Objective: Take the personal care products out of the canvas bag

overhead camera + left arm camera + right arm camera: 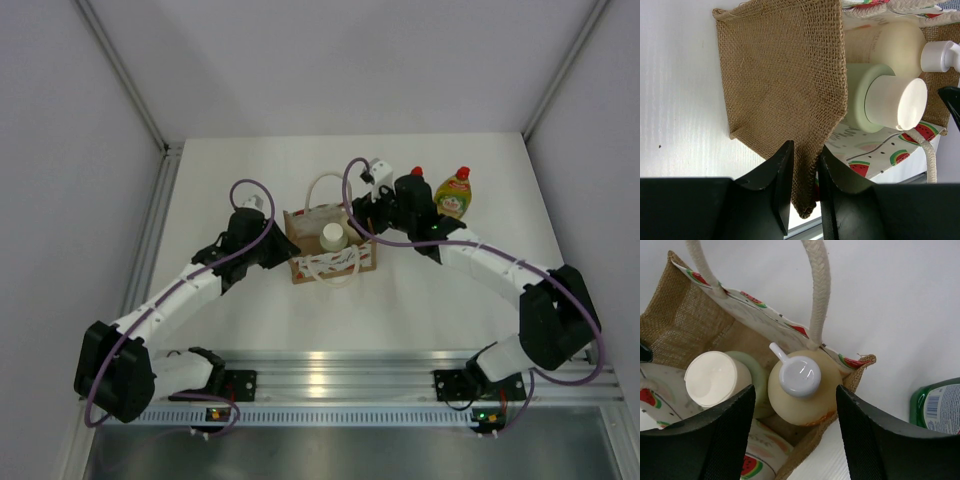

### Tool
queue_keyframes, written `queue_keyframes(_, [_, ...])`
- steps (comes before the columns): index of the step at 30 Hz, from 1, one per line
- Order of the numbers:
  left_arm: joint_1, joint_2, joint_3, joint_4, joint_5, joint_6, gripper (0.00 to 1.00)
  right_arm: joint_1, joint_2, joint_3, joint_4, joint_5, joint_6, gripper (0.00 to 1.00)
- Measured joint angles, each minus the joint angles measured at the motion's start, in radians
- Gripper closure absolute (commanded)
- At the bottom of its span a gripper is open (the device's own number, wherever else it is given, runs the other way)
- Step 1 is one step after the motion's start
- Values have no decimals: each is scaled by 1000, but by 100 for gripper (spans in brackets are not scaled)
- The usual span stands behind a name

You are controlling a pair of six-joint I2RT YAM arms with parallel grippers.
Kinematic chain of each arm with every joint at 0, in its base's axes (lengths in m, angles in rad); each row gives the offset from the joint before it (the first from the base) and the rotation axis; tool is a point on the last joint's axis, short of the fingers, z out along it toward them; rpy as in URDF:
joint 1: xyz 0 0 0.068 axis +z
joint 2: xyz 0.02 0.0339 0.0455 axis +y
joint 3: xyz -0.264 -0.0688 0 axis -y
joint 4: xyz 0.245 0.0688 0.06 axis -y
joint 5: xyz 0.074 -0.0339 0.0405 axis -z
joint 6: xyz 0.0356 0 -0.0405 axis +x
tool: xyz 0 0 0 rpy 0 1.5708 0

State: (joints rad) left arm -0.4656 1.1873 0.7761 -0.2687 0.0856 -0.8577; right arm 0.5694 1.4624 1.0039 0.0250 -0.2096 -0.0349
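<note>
Bracing canvas bag (780, 75) with left end effector (805, 150) clenched on its wall. Straddling cream pump bottle (795, 402) with right end effector (796, 390) released. Next: clench, lift straight out.

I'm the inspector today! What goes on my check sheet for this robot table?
Surface: white table, plain.
Job's things: pump bottle and pale green bottle sit inside the bag; yellow bottle and dark green bottle are outside on the table.
Clutter: nothing seen.
Grippers: left gripper pinches the bag's side wall; right gripper open, straddling the pump bottle.
Cables: purple cable loops along each arm.
Surroundings: pale walls, metal rail at the near edge.
</note>
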Motion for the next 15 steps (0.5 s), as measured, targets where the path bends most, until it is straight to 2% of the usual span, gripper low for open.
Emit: queue_keyframes(15, [0,0,0,0,0,-1,71,29,79,16,58,47,-34,44])
